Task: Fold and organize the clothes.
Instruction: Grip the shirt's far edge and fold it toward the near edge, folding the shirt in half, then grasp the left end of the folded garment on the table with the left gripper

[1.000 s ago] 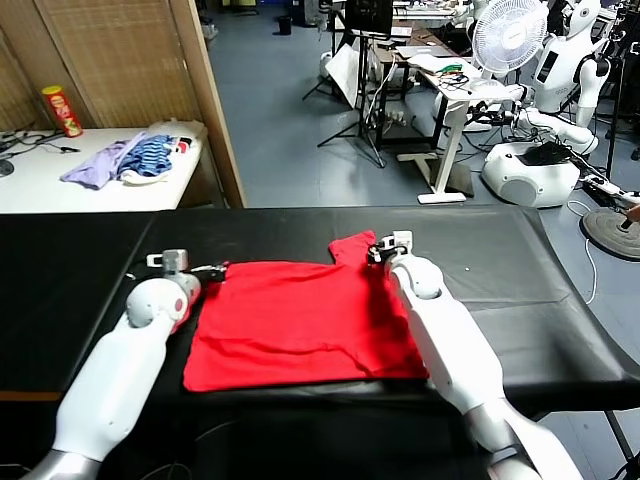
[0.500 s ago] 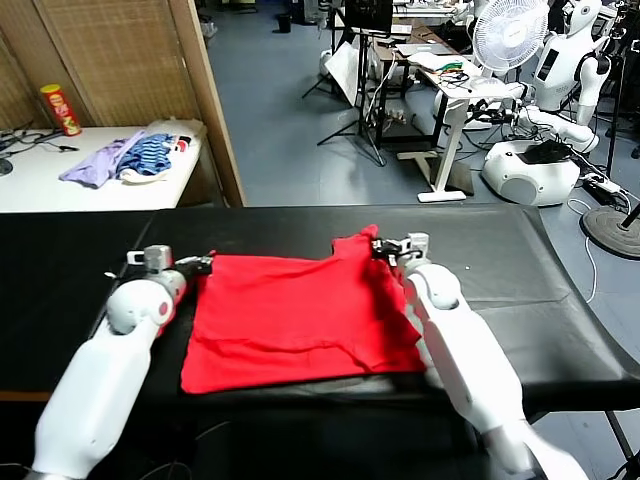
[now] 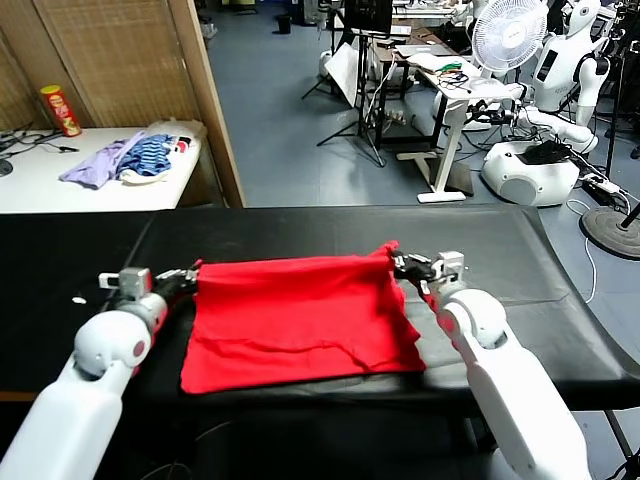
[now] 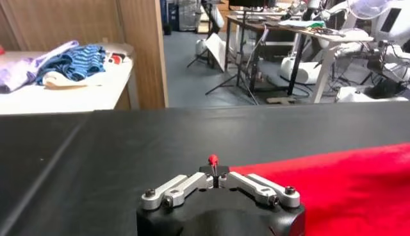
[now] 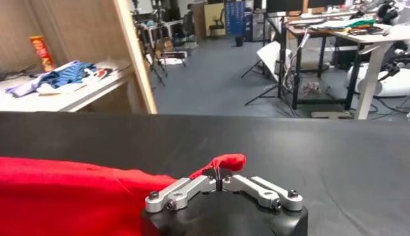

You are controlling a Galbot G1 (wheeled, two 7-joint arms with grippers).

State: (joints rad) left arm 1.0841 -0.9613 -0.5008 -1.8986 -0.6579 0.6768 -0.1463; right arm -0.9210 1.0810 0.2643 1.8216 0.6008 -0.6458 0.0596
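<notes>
The red T-shirt (image 3: pixel 295 315) lies partly folded on the black table (image 3: pixel 480 240), plain side up. My left gripper (image 3: pixel 192 272) is shut on the shirt's far left corner; a red tuft (image 4: pixel 213 160) pokes out between its tips (image 4: pixel 215 170). My right gripper (image 3: pixel 402 264) is shut on the far right corner, where a red fold (image 5: pixel 224 161) sticks out between its tips (image 5: pixel 218 174). The far edge of the shirt is stretched straight between the two grippers. The near edge lies on the table by the table's front rim.
A white side table (image 3: pixel 60 180) at the back left holds a lilac and blue-striped garment pile (image 3: pixel 125 158) and a red can (image 3: pixel 62 110). A wooden screen (image 3: pixel 210 100) stands behind it. Desks, a fan (image 3: pixel 510 35) and other robots fill the back right.
Both grippers have moved apart, left one leftward and right one rightward, pulling the shirt's far edge from a crumpled line into a straight, taut one. Both stayed shut on their corners.
</notes>
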